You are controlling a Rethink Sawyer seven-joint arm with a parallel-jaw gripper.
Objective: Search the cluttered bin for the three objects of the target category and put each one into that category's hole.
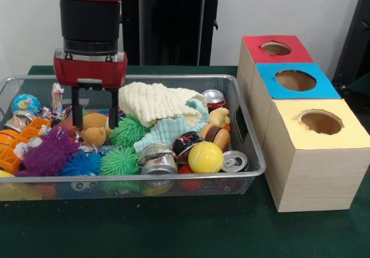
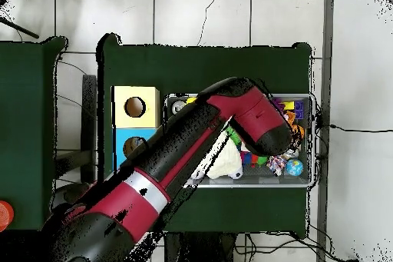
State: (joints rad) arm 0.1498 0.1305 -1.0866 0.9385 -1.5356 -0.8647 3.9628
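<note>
Gripper [image 1: 95,116] fingers spread, straddling the brown plush toy [image 1: 94,132] in the wire bin [image 1: 248,148]; descend straight, avoid green spiky ball [image 1: 128,131].

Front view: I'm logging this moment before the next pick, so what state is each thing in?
gripper: open, fingers down over a tan plush toy.
wire bin: full of clutter.
cream cloth: crumpled on the pile.
yellow ball: lying at the bin's front.
crushed can: dented, on its side.
red box, blue box, yellow box: holes uncovered, nothing seen inside.
</note>
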